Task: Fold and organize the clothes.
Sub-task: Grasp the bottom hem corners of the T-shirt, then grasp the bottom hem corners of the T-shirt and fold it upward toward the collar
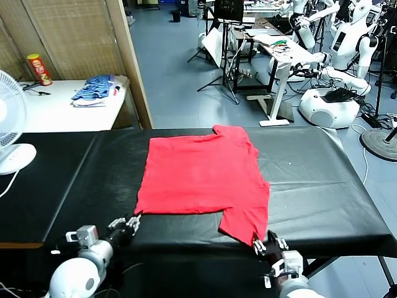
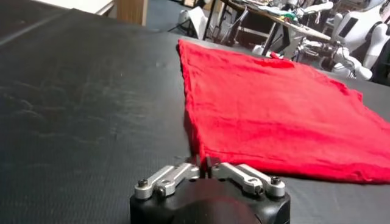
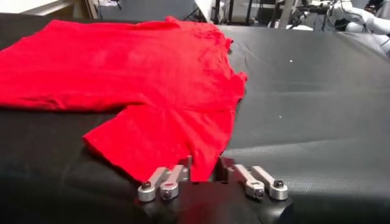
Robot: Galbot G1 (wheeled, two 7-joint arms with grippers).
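The clothes are one bright red T-shirt (image 1: pixel 201 177), lying flat on the black table (image 1: pixel 316 180), with one short sleeve pointing at the near edge. My left gripper (image 1: pixel 135 218) is shut. Its tips meet at the shirt's near left corner, and cloth shows between them. In the left wrist view the left gripper (image 2: pixel 203 163) sits at the corner of the T-shirt (image 2: pixel 274 109). My right gripper (image 1: pixel 265 243) is at the sleeve's tip. In the right wrist view the right gripper (image 3: pixel 206 165) has its fingers shut, at the tip of the T-shirt's sleeve.
A white fan (image 1: pixel 9 124) stands at the table's left edge. Behind it is a white side table (image 1: pixel 56 108) with a heap of blue garments (image 1: pixel 96 89) and a red can (image 1: pixel 38 68). Desks and other robots (image 1: pixel 347 43) stand beyond the far edge.
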